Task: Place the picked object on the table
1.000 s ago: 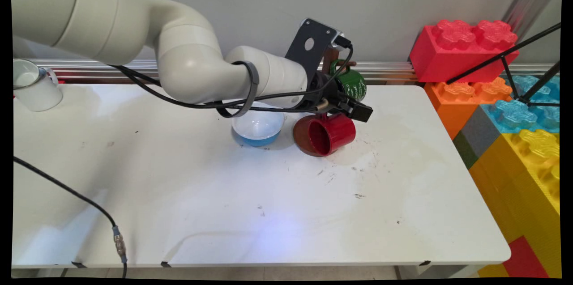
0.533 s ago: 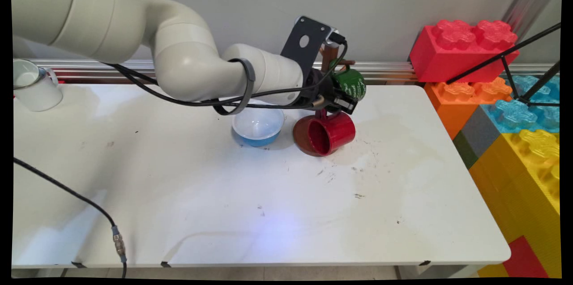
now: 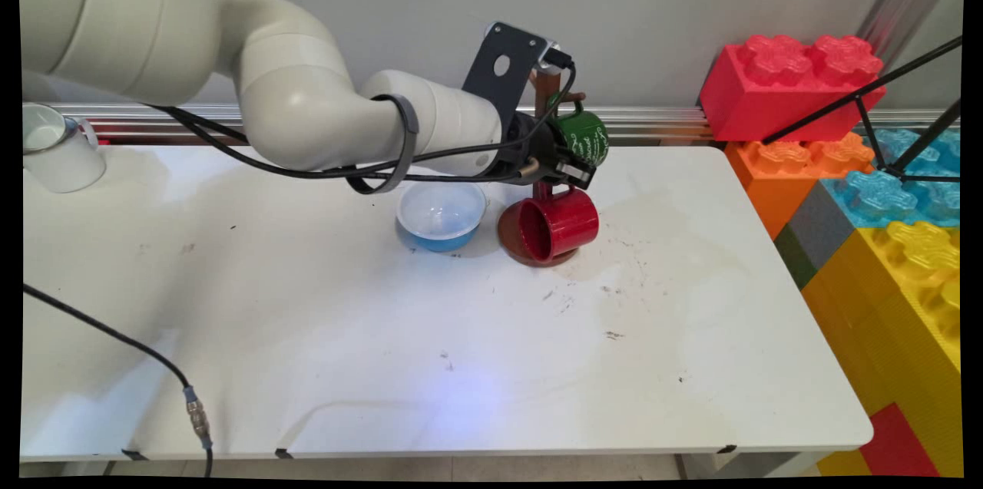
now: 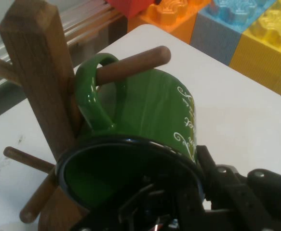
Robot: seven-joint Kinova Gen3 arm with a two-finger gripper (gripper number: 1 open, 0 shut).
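While the green mug (image 4: 150,120) hangs by its handle on a wooden peg (image 4: 130,66) of the mug tree (image 4: 39,82), the pincer (image 3: 574,166) is clamped on its rim: in the hand view one finger (image 4: 227,185) lies against the outside of the wall and the black linkage reaches into the mug's mouth. In the main view the mug sits high on the tree's post, at the far side of the tabletop (image 3: 461,335) near the wall. Below it a red mug (image 3: 559,224) hangs sideways on a lower peg, its opening facing the picture's left, above the tree's round brown base (image 3: 530,255). Just beside the base, to the picture's left, stands a blue bowl (image 3: 441,214) with a white inside. A white cup (image 3: 55,147) stands at the tabletop's far left corner, and big coloured toy bricks (image 3: 860,159) are stacked off the right end.
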